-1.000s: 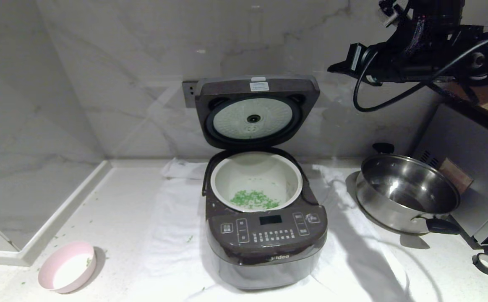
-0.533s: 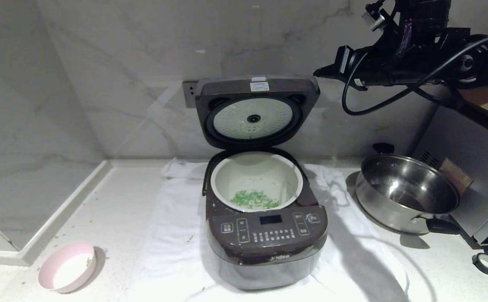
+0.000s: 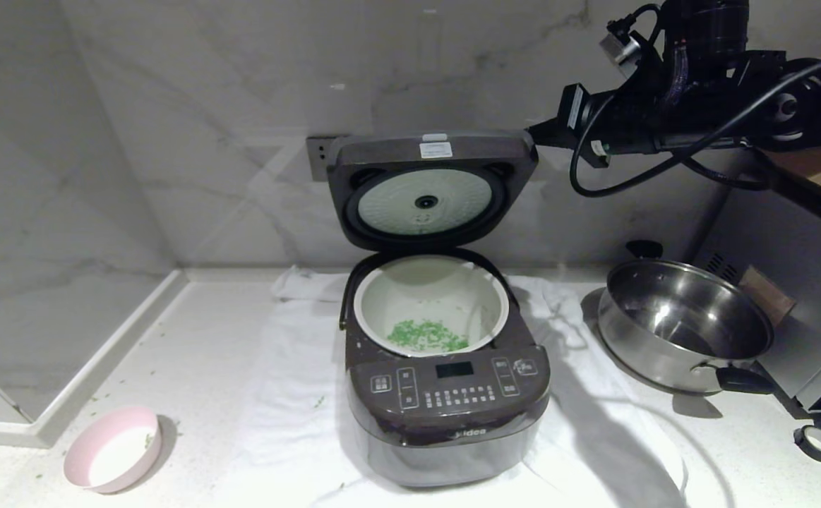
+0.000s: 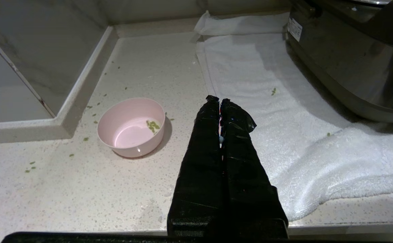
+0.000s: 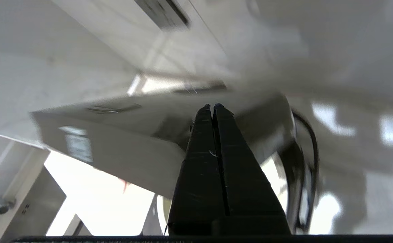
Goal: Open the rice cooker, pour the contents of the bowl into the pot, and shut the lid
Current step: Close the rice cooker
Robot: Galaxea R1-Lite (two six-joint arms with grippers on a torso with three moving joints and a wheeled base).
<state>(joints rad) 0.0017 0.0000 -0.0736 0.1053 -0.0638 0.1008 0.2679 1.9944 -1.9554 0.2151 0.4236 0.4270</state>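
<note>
Nearest me, the emptied bowl (image 3: 112, 448) sits at the worktop's front left corner, my left gripper (image 4: 220, 101) shut and empty beside it. Mid-worktop on the white towel (image 3: 290, 395), the rice cooker (image 3: 445, 395) has the contents (image 3: 426, 335) in the pot (image 3: 431, 305). Farthest, the lid (image 3: 430, 187) stands upright; my right gripper (image 3: 538, 134), shut and empty, is at its upper right corner, so I judge the push goes forward and down.

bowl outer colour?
Pale pink outside and inside; the bowl shows best in the left wrist view.
</note>
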